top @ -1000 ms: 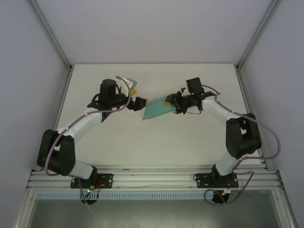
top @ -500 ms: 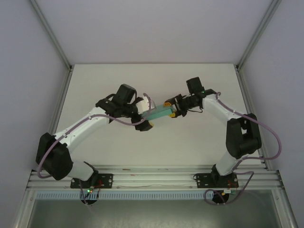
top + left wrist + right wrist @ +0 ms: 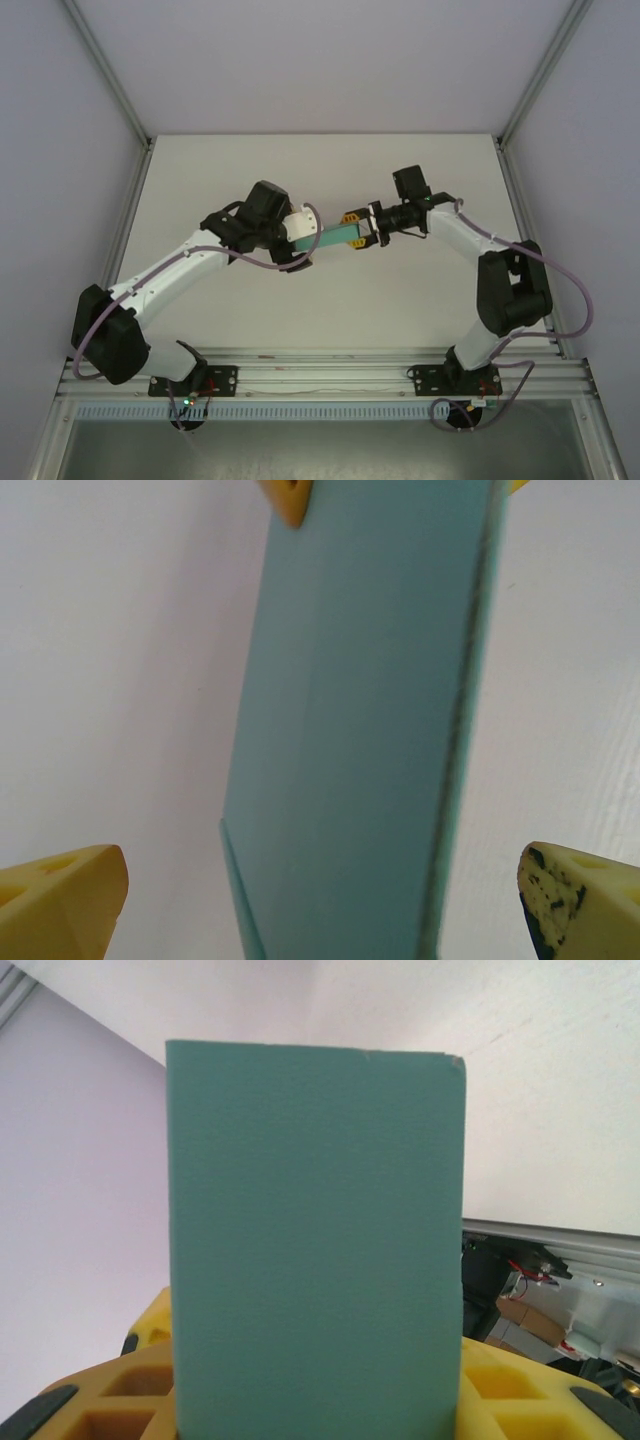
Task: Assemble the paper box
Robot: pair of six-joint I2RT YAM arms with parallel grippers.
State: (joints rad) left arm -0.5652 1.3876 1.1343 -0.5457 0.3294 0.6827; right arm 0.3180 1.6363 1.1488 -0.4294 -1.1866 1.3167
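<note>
The right tool point(image 3: 358, 232) pinches one end of the paper box point(image 3: 335, 238). The left tool point(image 3: 322, 900), spread wide, straddles the other end. The second grip looks to be the step in hand, and it calls for closing squarely without crushing the card.

Nothing here carries writing, a label, a brand mark or a number that can be read. The paper box point(image 3: 315, 1250) is plain teal card on every face that shows, with no print on it. In the right wrist view, the small cluttered parts point(image 3: 530, 1295) below the metal rail point(image 3: 560, 1245) are too small and blurred to tell whether any of them bear lettering; none can be made out.
</note>
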